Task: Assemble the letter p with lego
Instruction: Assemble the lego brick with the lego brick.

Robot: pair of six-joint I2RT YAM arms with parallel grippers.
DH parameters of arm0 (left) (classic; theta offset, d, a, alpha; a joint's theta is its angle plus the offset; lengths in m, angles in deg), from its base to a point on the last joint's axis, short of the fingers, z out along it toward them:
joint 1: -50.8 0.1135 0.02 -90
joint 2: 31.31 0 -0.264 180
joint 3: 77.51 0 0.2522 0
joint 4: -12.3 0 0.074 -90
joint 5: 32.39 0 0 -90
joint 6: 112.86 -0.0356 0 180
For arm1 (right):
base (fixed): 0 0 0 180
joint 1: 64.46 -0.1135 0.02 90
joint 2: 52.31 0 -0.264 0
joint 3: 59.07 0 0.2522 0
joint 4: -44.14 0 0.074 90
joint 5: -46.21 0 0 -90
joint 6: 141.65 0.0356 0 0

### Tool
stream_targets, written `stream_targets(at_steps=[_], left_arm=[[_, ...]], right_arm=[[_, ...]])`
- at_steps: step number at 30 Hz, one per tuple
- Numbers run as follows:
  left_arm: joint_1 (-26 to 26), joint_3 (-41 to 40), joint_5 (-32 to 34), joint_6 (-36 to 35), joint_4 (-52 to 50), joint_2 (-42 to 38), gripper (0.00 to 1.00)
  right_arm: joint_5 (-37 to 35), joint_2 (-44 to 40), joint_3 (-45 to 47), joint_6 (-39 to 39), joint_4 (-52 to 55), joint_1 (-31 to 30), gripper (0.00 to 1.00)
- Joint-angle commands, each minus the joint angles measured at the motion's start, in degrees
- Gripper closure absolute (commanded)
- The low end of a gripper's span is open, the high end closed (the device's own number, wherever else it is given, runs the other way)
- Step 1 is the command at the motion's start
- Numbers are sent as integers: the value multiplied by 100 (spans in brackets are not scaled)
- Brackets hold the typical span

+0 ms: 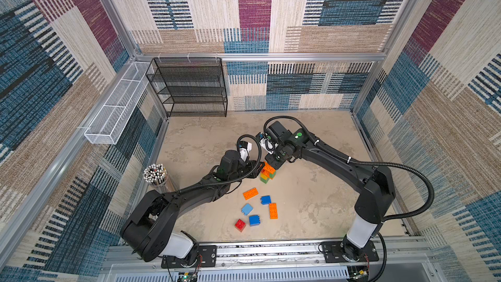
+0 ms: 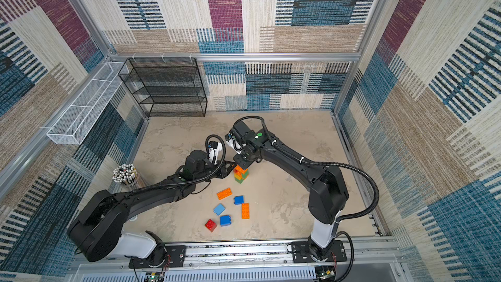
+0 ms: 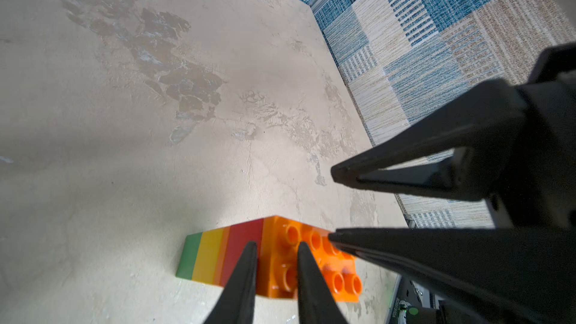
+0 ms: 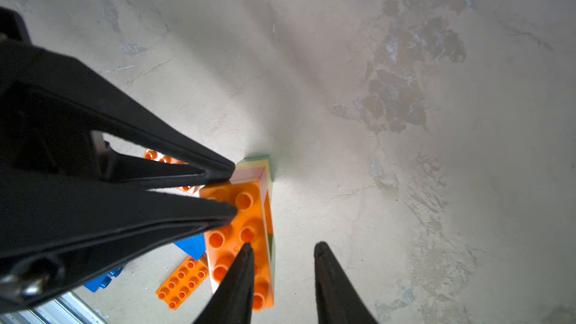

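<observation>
A lego stack (image 1: 265,179) (image 2: 239,179) stands mid-table: green, yellow and red layers (image 3: 215,257) under a long orange brick (image 3: 343,282) (image 4: 223,263). My left gripper (image 3: 276,246) (image 1: 259,170) reaches in from the left and is shut on that orange brick's end. One finger lies over the studs, the other beside the red layer. My right gripper (image 4: 285,246) (image 1: 275,163) hangs over the stack, open. One fingertip (image 3: 335,237) rests on the studs and the other is off the brick's side. Loose lego lies nearer the front: two orange bricks (image 1: 250,193) (image 1: 273,210), two blue (image 1: 266,199) (image 1: 254,220), a light blue (image 1: 247,209) and a red (image 1: 240,225).
A cup of pens (image 1: 156,174) stands at the left edge behind my left arm. A black mesh shelf (image 1: 189,88) is at the back left, with a white wire basket (image 1: 116,109) on the left wall. The metal rail (image 1: 271,250) runs along the front.
</observation>
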Motion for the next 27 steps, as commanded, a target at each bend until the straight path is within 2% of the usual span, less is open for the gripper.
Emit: stream_targets(at_steps=[1, 7, 15, 27], left_arm=[[-38, 23, 103, -162, -536, 62, 75], [-91, 44, 138, -199, -572, 115, 75], [-132, 0, 197, -219, -598, 126, 77], [-276, -207, 341, -263, -598, 142, 77]], right_arm=[[210, 12, 149, 63, -240, 6, 64], [207, -25, 186, 88, -276, -1, 62], [395, 89, 564, 92, -359, 3, 70], [362, -89, 889, 118, -383, 1, 70]])
